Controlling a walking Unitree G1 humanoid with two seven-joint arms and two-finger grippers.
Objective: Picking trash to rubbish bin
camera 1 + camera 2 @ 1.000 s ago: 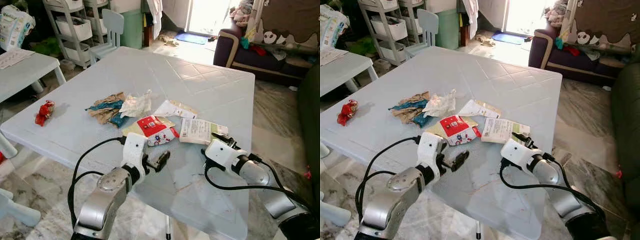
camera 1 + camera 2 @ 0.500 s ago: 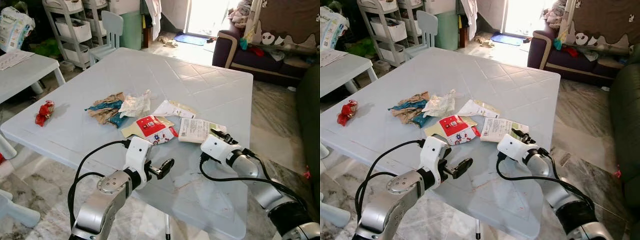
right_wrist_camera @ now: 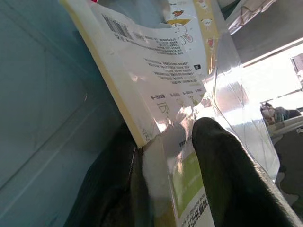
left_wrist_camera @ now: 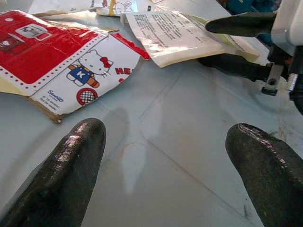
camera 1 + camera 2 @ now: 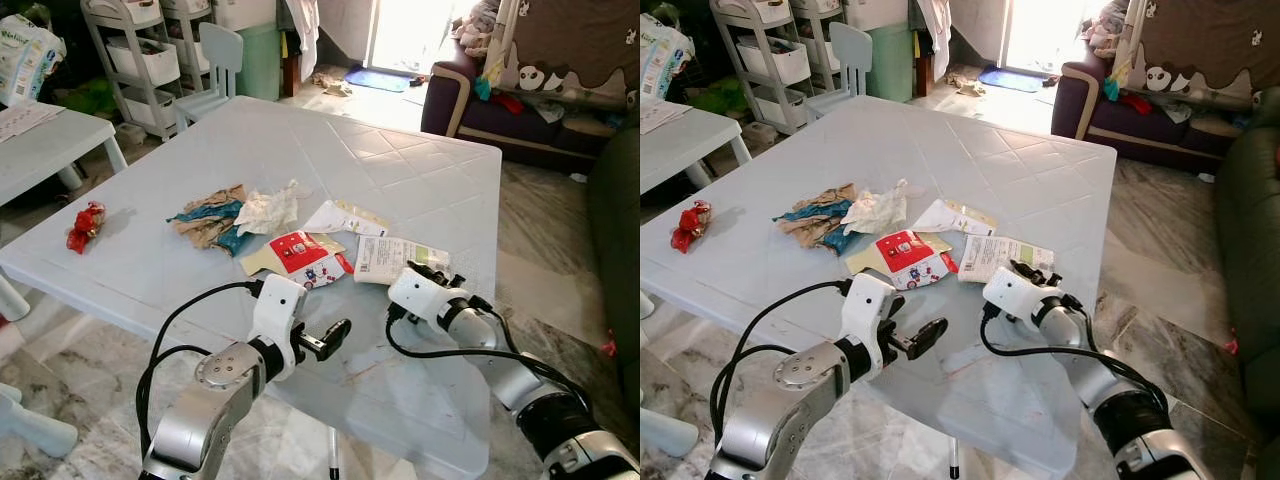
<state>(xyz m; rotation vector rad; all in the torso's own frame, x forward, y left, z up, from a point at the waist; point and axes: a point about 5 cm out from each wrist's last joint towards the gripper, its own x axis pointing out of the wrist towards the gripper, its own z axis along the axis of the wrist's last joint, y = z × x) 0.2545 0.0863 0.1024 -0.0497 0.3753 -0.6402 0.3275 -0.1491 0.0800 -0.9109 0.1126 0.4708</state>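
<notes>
On the pale blue plastic table [image 5: 420,190], the right gripper [image 5: 437,272] is reaching onto the near corner of a white printed wrapper with a green edge [image 5: 395,258], one black finger lying over the sheet and the other slid beneath it, so the corner is sitting between the two fingers [image 3: 227,175] (whether they are actually pinching it tight cannot be told). The wrapper is lying flat near the table's right front edge. Just to its left a red and white cartoon-printed carton piece [image 5: 308,258] is resting on the table, touching a beige card under it, and a white and yellow packet [image 5: 345,217] is lying just behind. Further left a crumpled white tissue [image 5: 268,209] is leaning against a crushed brown and teal paper bag [image 5: 212,217], and a small red crumpled wrapper [image 5: 84,224] is sitting well apart near the left edge. The left gripper [image 5: 328,337] is hovering low over bare tabletop in front of the carton piece, its fingers [image 4: 71,161] spread wide and holding nothing.
</notes>
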